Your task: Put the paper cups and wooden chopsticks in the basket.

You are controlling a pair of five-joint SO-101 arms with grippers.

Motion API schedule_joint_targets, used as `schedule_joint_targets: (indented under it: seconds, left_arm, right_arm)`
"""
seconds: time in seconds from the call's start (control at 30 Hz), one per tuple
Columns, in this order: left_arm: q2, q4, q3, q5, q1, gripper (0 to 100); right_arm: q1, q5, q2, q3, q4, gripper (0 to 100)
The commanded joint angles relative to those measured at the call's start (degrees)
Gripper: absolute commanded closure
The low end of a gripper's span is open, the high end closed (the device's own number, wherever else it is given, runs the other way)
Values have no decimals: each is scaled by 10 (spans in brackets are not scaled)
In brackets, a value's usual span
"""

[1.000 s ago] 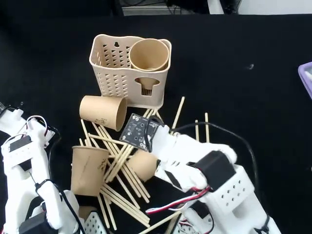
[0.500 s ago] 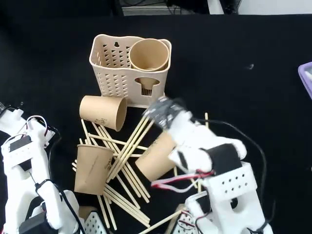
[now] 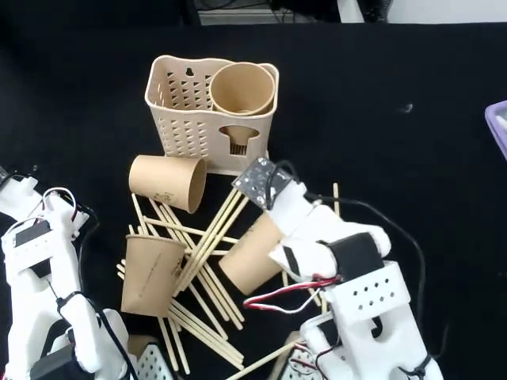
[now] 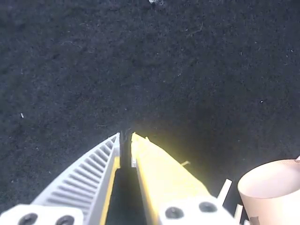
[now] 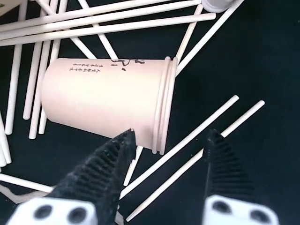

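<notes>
The beige basket (image 3: 190, 119) stands at the back with one paper cup (image 3: 242, 89) upright inside. Three more cups lie on the black table: one in front of the basket (image 3: 168, 182), one at the left (image 3: 149, 273), one in the middle (image 3: 252, 255) beside the right arm (image 3: 317, 237). Wooden chopsticks (image 3: 198, 261) are scattered among and under them. My right gripper (image 5: 171, 136) hangs open just above the middle cup (image 5: 108, 101), near its rim, over loose chopsticks (image 5: 187, 140). My left gripper (image 4: 125, 138) is shut on nothing over bare cloth, with a cup mouth (image 4: 272, 187) beside it.
The left arm (image 3: 40, 269) stands at the table's near left corner. A purple object (image 3: 497, 123) pokes in at the right edge. Bare black table lies right of the basket and along the back.
The right arm has swung back and to the right. The middle cup now shows more fully, and several chopsticks have shifted toward the basket. The left arm has kept still.
</notes>
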Motion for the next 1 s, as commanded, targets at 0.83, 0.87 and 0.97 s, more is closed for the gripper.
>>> schedule_joint_targets:
  seconds: [0.83,0.87,0.97]
  left_arm:
    - [-15,-11,-5,4,1,948]
    - [-15,-11,-5,4,1,948]
    - [-15,-11,-5,4,1,948]
  right_arm:
    - [-103,29,86,-70,39,988]
    - [-103,29,73,-87,63,988]
    - [-103,29,32,-154,151,988]
